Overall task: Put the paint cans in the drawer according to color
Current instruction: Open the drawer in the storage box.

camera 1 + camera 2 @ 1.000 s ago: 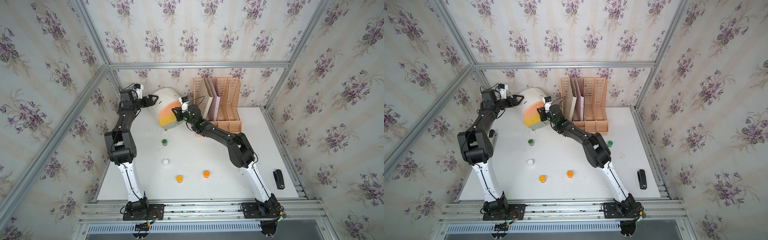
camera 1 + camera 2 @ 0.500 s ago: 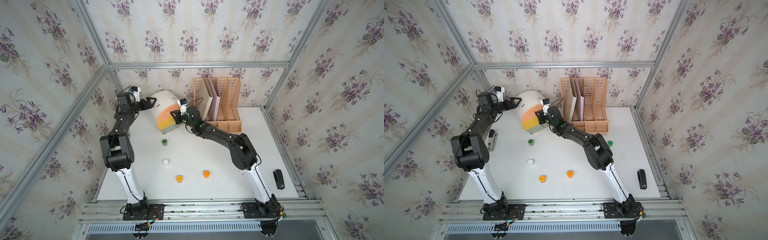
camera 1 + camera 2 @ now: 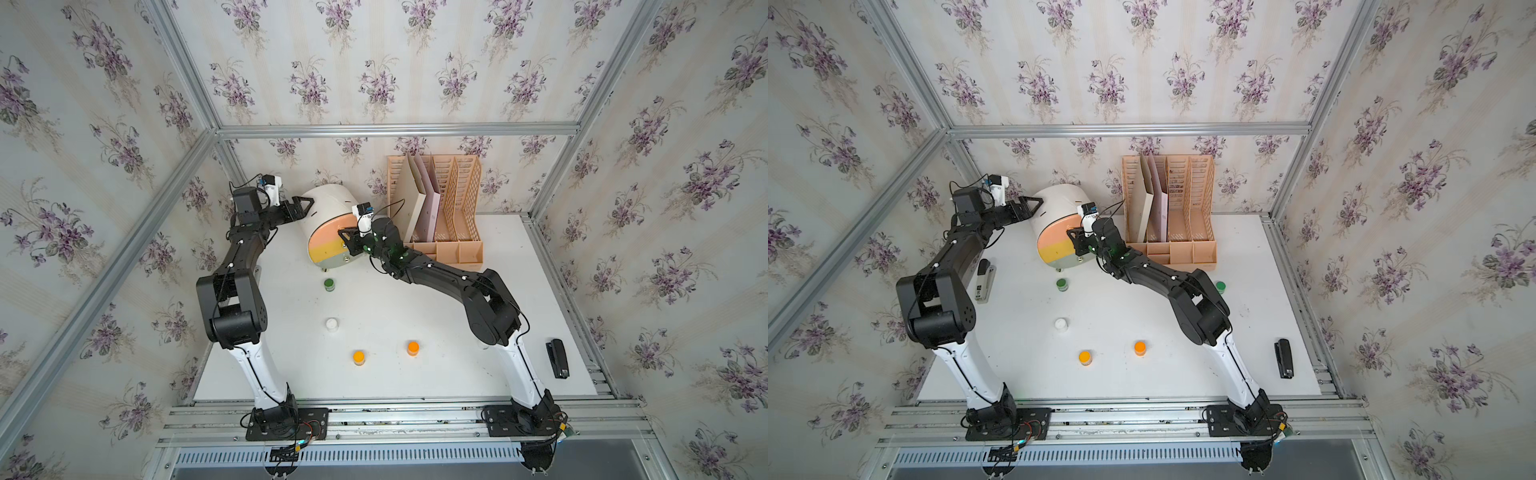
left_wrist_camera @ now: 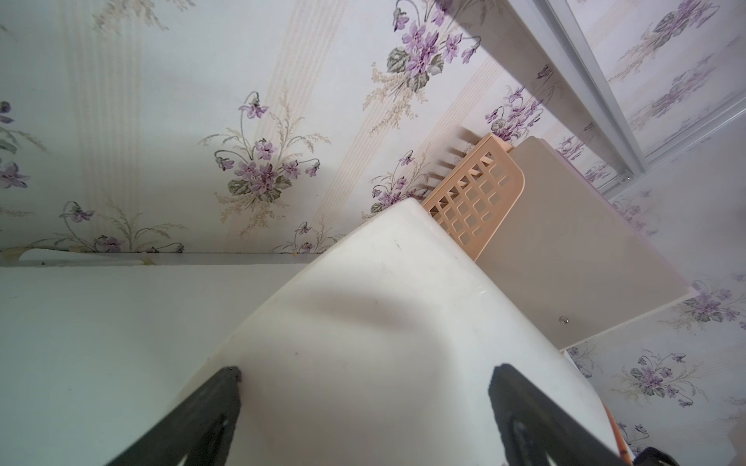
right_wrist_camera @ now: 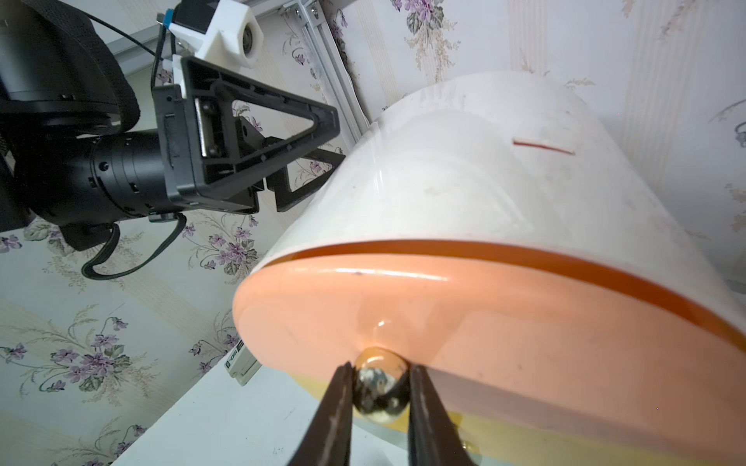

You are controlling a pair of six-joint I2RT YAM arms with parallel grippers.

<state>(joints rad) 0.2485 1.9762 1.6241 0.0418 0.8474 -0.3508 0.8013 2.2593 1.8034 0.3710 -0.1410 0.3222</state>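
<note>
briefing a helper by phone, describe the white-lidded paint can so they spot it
Start at the white drawer chest at the table's back. In front of it sits a green-lidded paint can, then the white-lidded paint can nearer the robot's base. Its lid is the only white one in plain view.

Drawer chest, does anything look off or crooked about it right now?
Yes: the drawer sits skewed to the file rack, and its peach front stands slightly ajar, with the right gripper shut on its knob.
</note>
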